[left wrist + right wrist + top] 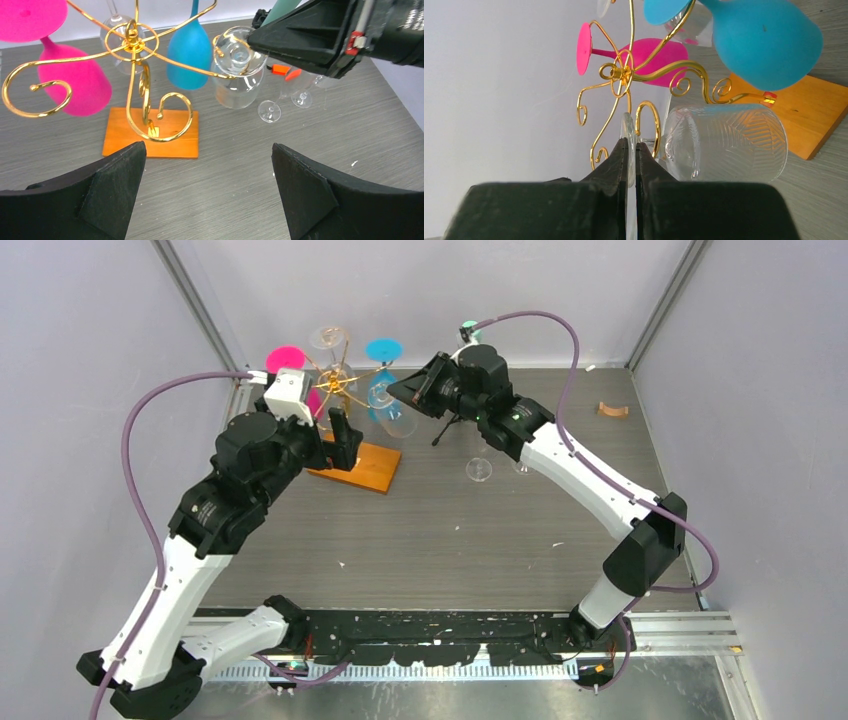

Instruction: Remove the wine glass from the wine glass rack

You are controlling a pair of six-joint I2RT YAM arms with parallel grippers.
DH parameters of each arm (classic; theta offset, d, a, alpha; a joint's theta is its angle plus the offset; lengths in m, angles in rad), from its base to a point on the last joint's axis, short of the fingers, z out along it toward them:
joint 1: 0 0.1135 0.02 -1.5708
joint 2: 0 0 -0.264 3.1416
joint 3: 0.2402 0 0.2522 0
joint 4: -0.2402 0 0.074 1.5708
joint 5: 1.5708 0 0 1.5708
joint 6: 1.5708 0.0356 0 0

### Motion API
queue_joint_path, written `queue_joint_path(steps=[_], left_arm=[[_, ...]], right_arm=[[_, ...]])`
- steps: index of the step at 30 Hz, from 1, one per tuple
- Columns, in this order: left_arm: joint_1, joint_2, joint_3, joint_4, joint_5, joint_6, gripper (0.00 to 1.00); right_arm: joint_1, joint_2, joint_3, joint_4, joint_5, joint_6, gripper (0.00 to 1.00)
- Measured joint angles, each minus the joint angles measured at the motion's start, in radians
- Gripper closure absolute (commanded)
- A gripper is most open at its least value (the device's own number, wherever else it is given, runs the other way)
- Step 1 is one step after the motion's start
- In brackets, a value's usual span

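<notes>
The wine glass rack is gold wire with scroll arms on an orange-brown wooden base, at the table's back left. A clear ribbed wine glass hangs bowl down from one arm, also seen in the left wrist view. My right gripper is shut on the edge of this wine glass's flat foot, reaching in from the right. My left gripper hovers open over bare table in front of the wooden base, nothing between its fingers.
A pink glass, a blue glass and another clear one hang on the same rack. Two small clear glasses rest on the table to the right. A brown scrap lies at the far right.
</notes>
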Motion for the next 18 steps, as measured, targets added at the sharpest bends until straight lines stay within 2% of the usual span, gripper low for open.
queue_joint_path(steps=[6,18], left_arm=[[0.000,0.000,-0.013,0.000,-0.021,0.004,0.00],[0.000,0.000,-0.020,0.001,-0.043,0.019,0.00]], right_arm=[[0.003,0.002,0.059,-0.101,0.012,-0.059,1.00],[0.007,0.002,0.048,-0.071,-0.021,-0.021,1.00]])
